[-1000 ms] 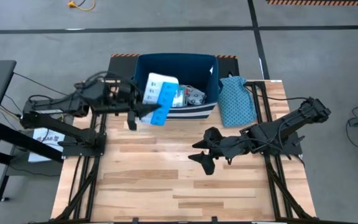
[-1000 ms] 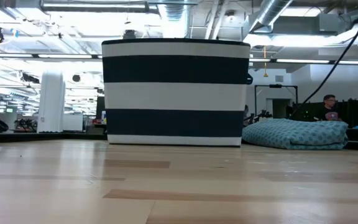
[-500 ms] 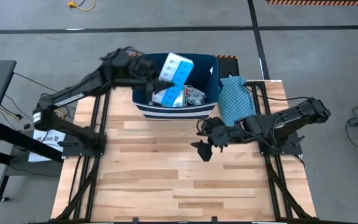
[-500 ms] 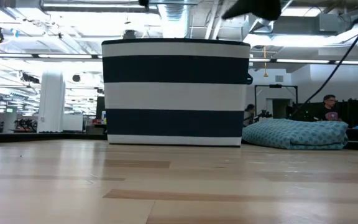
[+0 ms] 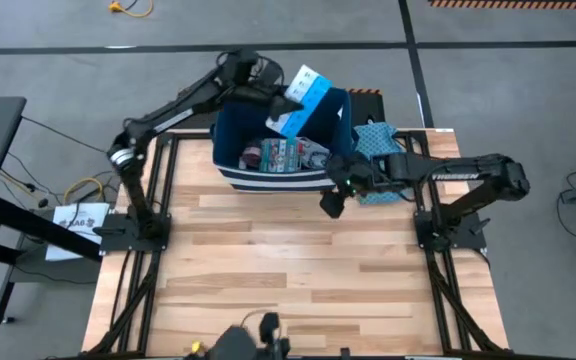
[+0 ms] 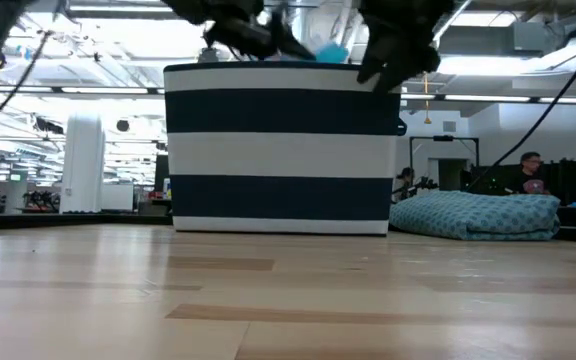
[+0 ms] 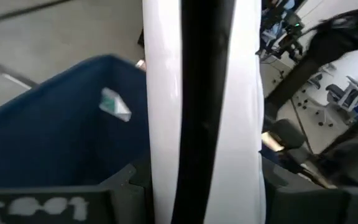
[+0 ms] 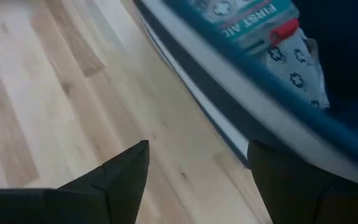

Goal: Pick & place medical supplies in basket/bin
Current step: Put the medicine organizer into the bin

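Left claw (image 5: 280, 100) carried the light-blue/white packet (image 5: 303, 98) over the bin (image 5: 230, 140).

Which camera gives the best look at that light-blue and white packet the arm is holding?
The high view: the light-blue/white packet shows whole, held above the bin. The low view catches only a blue corner; the left wrist view a blurred white surface; the right wrist view nothing.

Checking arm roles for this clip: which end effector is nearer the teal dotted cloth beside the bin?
Right. The right end effector sits at the teal dotted cloth's near-left edge; the left end effector holds a light-blue and white packet above the navy bin, farther off.
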Tool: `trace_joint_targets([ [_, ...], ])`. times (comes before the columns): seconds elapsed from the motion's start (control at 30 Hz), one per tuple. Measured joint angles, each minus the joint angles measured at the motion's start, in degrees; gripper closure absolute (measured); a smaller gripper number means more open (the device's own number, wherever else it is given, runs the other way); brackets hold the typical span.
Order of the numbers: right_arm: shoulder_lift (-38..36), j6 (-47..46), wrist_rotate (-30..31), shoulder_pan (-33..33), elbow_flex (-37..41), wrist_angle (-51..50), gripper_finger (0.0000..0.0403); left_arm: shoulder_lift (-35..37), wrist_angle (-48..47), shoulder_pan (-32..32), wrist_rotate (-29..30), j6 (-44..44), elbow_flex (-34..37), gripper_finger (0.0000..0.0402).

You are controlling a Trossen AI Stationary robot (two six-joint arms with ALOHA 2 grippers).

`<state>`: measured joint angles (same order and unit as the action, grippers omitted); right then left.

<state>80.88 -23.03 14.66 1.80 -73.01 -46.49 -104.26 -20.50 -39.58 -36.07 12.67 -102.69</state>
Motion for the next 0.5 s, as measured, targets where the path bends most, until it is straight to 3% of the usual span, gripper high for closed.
trace_joint_targets([
  [0.23, -0.1, 6.8, -5.6, 6.6, -0.1, -0.6, 0.0137, -9.0, -5.2, -1.2, -3.4, 0.9, -5.5, 0.0274],
  [0.5, -0.4, 9.5, -6.5, 9.7, -0.3, -0.7, 0.0137, -10.4, -17.3, 0.1, 0.4, -7.5, -6.2, 0.0274],
])
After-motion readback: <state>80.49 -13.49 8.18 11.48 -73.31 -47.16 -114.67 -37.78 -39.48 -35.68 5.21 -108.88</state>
